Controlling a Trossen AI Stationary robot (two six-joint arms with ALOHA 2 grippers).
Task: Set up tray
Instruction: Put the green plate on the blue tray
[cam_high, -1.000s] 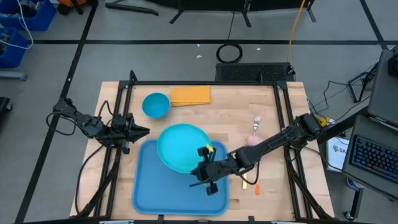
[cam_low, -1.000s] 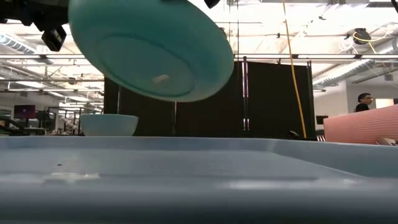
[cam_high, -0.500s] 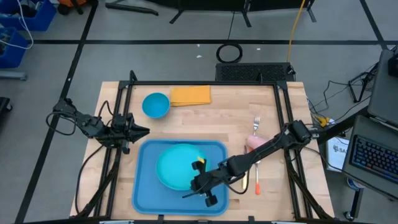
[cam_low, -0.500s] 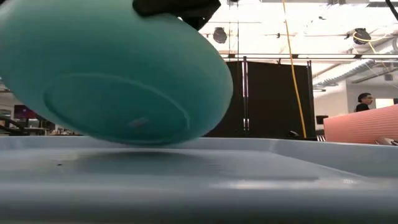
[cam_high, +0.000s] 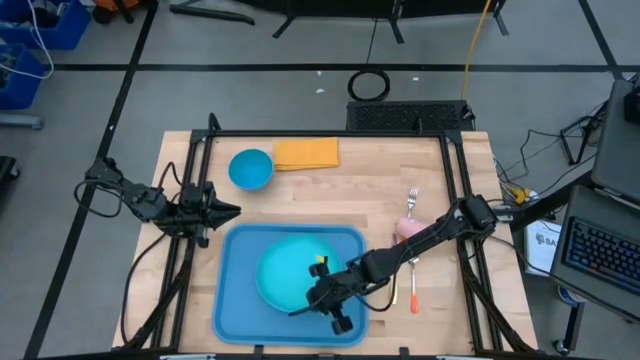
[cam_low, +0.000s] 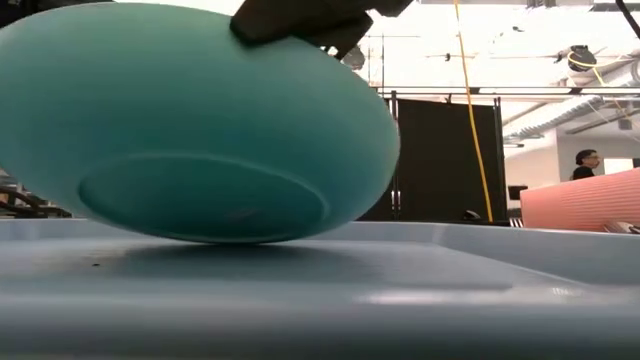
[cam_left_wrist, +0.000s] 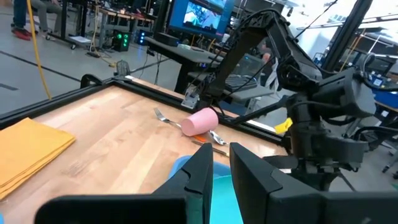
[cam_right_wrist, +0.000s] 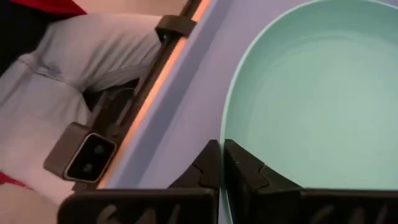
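From above the turquoise plate (cam_high: 290, 278) seems down on the big blue tray (cam_high: 235, 305), but the low view shows it tilted, its rim pinched in the right gripper (cam_high: 322, 287).

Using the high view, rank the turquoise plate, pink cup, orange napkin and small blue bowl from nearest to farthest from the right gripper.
1. Turquoise plate, on the blue tray, its rim in the right gripper.
2. Pink cup, lying near the table's right edge.
3. Orange napkin and small blue bowl, side by side at the far edge: too close to call.

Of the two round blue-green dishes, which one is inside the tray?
The large turquoise plate, held at its rim by the right tool, is over the tray. The small blue bowl stands on bare wood beside the orange napkin.
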